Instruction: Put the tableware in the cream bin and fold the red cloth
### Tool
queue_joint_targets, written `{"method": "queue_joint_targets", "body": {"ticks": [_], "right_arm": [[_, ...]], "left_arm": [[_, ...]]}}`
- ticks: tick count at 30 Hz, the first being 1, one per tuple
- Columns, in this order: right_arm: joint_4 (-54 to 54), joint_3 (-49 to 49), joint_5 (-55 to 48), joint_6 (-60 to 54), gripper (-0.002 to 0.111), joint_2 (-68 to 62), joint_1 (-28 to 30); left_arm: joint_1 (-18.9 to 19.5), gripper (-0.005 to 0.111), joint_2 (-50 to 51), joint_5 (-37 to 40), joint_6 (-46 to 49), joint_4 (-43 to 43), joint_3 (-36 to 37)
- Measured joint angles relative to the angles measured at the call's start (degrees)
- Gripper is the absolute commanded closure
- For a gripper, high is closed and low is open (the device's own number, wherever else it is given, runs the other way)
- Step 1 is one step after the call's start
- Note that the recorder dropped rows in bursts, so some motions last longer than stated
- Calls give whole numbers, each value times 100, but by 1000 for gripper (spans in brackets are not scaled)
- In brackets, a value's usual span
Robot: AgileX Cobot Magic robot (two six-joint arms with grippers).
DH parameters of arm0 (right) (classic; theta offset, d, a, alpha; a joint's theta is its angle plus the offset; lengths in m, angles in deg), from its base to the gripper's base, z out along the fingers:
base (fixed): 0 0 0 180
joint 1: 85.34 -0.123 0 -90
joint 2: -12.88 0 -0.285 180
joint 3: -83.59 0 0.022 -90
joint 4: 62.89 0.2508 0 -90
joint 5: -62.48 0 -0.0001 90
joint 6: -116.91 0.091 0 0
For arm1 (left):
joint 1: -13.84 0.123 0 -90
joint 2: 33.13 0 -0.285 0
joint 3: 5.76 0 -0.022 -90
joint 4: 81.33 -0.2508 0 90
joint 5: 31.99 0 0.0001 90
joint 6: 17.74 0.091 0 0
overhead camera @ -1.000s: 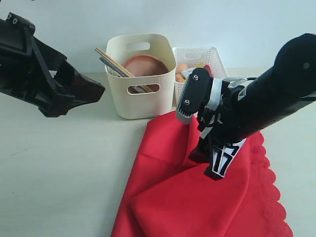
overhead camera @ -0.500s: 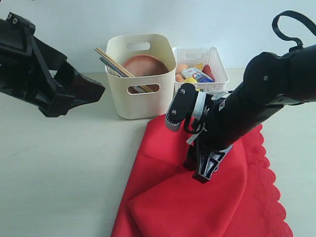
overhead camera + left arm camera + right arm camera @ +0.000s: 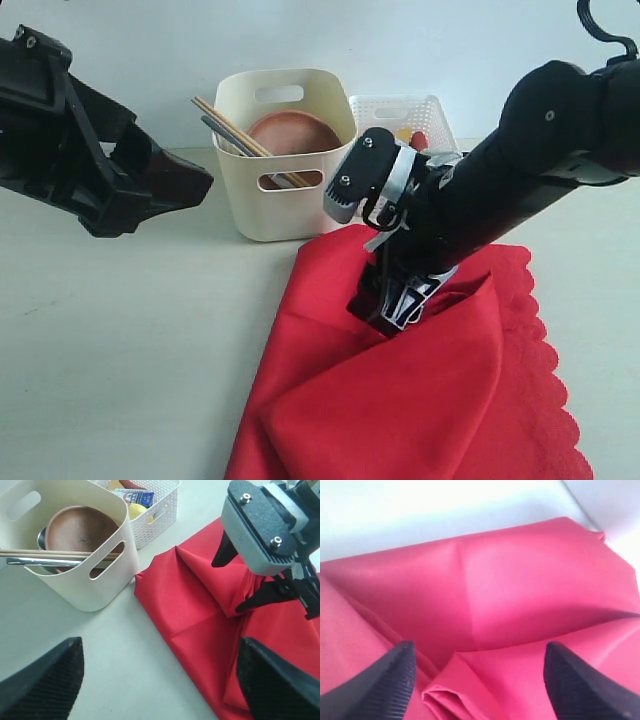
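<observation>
Nearest: red cloth (image 3: pixel 400 400) lies half-folded on counter (image 3: pixel 120 350), in front of cream bin (image 3: pixel 290 210). Right pincer (image 3: pixel 478 647) is spread wide over a raised pleat, gripping nothing. Best to close squarely on its doubled edge. Left pincer (image 3: pixel 160 645) is wide, idle, left of the bin. Inside the bin: plate (image 3: pixel 293 132), chopsticks (image 3: pixel 230 125).

The cream bin (image 3: pixel 285 200) stands upright at the far centre. Inside it a brown plate (image 3: pixel 295 133) leans on edge beside a steel cup (image 3: pixel 42 536). The chopsticks (image 3: pixel 230 125) and the knife (image 3: pixel 47 561) lie slanted across its left rim. The red cloth (image 3: pixel 400 400) lies near right, just before the bin, partly folded and rumpled, with its scalloped edge on the right.
</observation>
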Motion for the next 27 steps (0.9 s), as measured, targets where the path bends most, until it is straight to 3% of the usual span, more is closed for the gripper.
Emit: {"method": "queue_joint_targets", "body": {"ticks": [7, 9, 17, 27], "right_arm": [[-21, 0, -61, 110, 39, -366, 0], [-66, 0, -61, 109, 44, -467, 0], [-775, -13, 0, 909, 109, -564, 0], [-2911, -133, -210, 3439, 108, -270, 0]], "left_arm": [[0, 28, 0, -3, 0, 0, 0], [0, 28, 0, -14, 0, 0, 0], [0, 28, 0, -14, 0, 0, 0], [0, 28, 0, 7, 0, 0, 0]]}}
